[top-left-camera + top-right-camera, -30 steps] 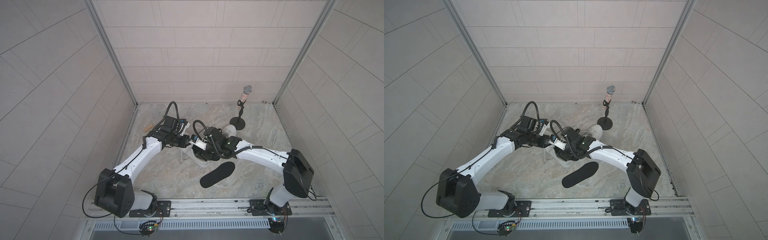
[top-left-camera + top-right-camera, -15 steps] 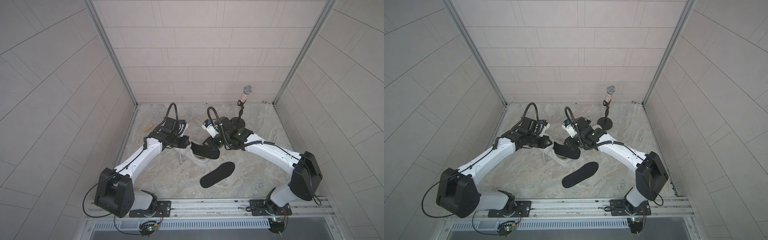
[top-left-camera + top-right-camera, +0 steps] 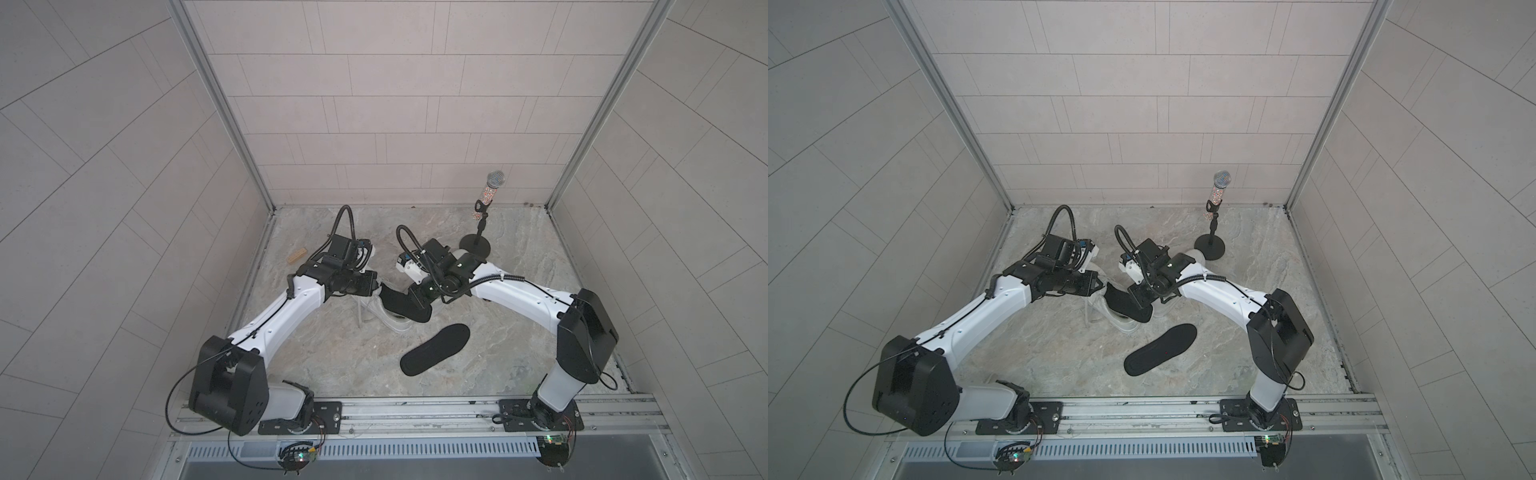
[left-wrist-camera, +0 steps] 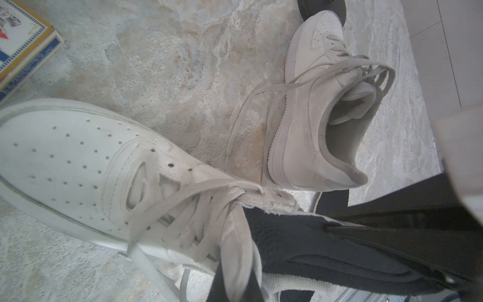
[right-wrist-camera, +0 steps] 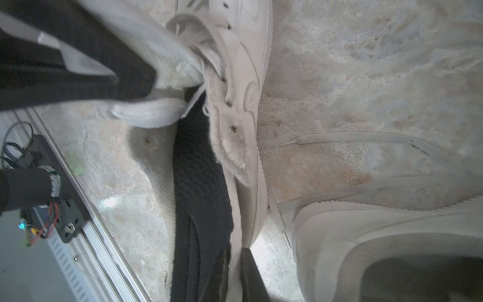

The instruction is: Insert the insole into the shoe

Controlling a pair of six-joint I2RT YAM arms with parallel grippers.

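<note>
A white shoe point(image 3: 386, 324) point(image 3: 1121, 322) lies between my arms. The black insole point(image 3: 399, 305) point(image 3: 1125, 305) lies partly inside it, its heel end sticking out over the collar. My left gripper point(image 3: 376, 284) point(image 4: 236, 285) is shut on the shoe's tongue point(image 4: 235, 248) and holds it up. My right gripper point(image 3: 417, 297) point(image 5: 235, 277) is shut on the shoe's side wall point(image 5: 243, 162), with the insole point(image 5: 201, 183) running right beside its inner finger. In the left wrist view the insole point(image 4: 300, 240) reaches in under the tongue.
A second black insole point(image 3: 436, 349) point(image 3: 1160, 349) lies flat on the stone floor in front. A second white shoe point(image 4: 313, 117) point(image 5: 366, 235) sits close behind under my right arm. Behind stand a microphone stand point(image 3: 484, 216), a wooden block point(image 3: 297, 255) and a card box point(image 4: 21, 44).
My right gripper pulled back from the shoe, leaving the insole uncovered, then came down at the shoe's heel side and shut. My left gripper stayed shut on the tongue.
</note>
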